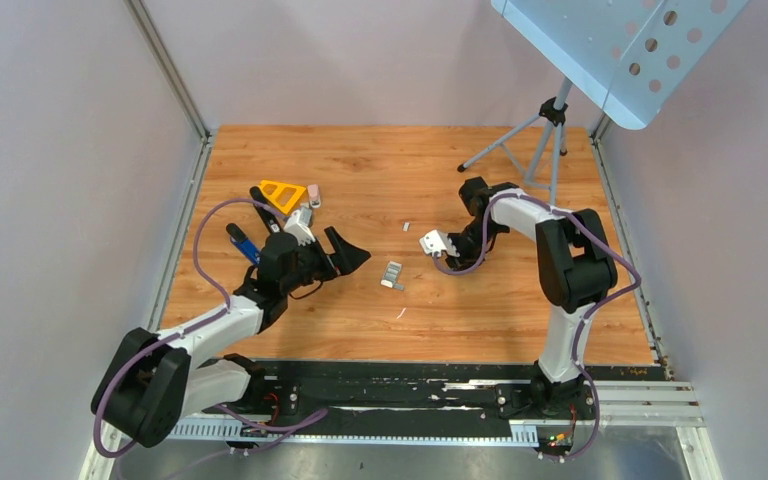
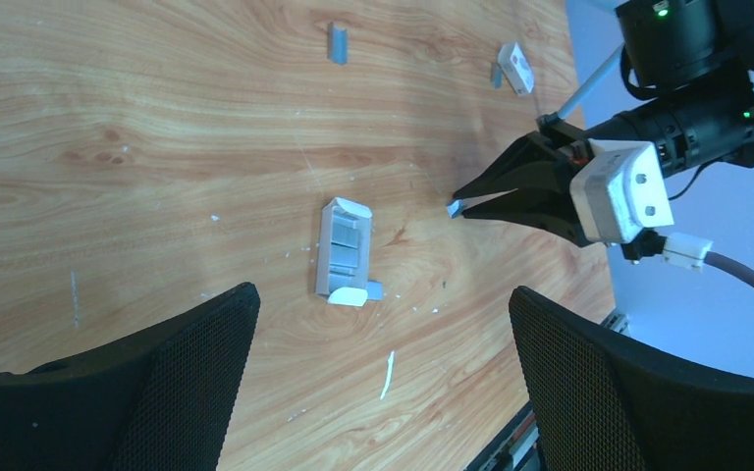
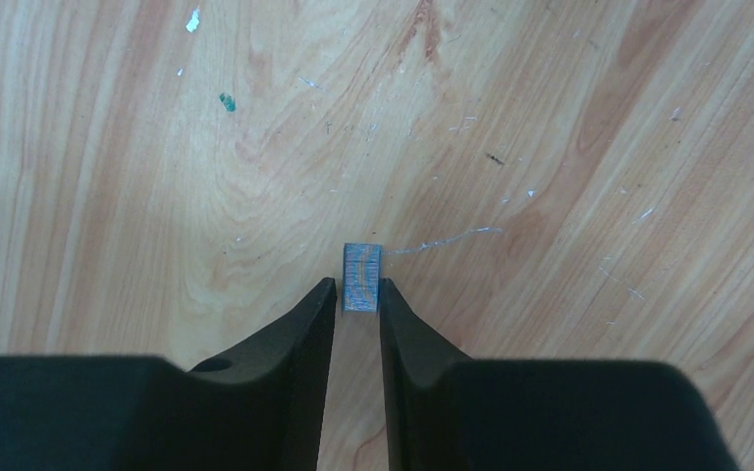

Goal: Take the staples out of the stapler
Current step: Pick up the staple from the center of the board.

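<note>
My right gripper point(image 3: 357, 287) is shut on a short silvery-grey bar of staples point(image 3: 361, 277), held at the fingertips just above the wood. From the left wrist view the same staples point(image 2: 454, 208) show at the right gripper's tips point(image 2: 459, 206). In the top view the right gripper point(image 1: 443, 257) is at mid table. The black stapler point(image 1: 259, 195) lies at the back left, partly hidden behind my left arm. My left gripper point(image 1: 335, 260) is open and empty, with its fingers point(image 2: 196, 343) wide apart.
A grey ribbed block with white tabs point(image 2: 344, 250) lies mid table point(image 1: 392, 273). Nearby are a loose staple piece point(image 1: 407, 226), a white sliver point(image 1: 400, 313), a yellow triangle point(image 1: 282, 193), a tiny pink stapler point(image 1: 313, 194) and a blue tool point(image 1: 243, 243). A tripod point(image 1: 550, 125) stands back right.
</note>
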Controlling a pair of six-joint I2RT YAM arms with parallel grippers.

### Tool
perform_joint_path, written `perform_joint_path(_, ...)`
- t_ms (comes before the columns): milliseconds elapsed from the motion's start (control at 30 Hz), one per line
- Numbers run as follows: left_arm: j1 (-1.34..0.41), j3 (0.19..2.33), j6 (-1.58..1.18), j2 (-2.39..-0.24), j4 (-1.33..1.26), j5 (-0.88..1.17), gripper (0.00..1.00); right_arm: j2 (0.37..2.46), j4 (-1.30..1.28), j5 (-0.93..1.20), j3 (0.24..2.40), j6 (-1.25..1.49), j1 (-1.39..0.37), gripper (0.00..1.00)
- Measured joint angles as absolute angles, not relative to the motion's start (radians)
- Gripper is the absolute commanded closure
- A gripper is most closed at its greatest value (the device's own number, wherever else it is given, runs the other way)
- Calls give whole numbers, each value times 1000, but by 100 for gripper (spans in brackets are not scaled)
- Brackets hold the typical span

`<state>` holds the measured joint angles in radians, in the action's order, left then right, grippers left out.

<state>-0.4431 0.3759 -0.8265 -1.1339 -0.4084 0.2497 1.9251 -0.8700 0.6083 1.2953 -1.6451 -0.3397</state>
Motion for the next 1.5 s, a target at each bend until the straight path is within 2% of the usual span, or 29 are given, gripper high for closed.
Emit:
perform_joint_path(233, -465, 371, -821, -1089, -482, 258, 0, 1911, -850, 601, 1280, -1583, -342, 85)
perform_joint_path(400, -527, 350, -777, -1021, -564, 252, 0, 1901, -812, 601, 1269, -1455, -342, 87)
perform_joint_path(667, -557, 236, -764, -997, -850, 245, 0, 1867, -770, 651, 1246, -1179, -342, 88)
perform_joint_path(1000, -566, 236, -851, -1107, -1111, 292, 0, 1733, -759, 957, 1266, -793, -341, 88)
perform_joint_path(1500, -607, 306, -1052, -1354, -1470, 260, 0, 1725, -661, 1275, 1448, -280, -341, 89)
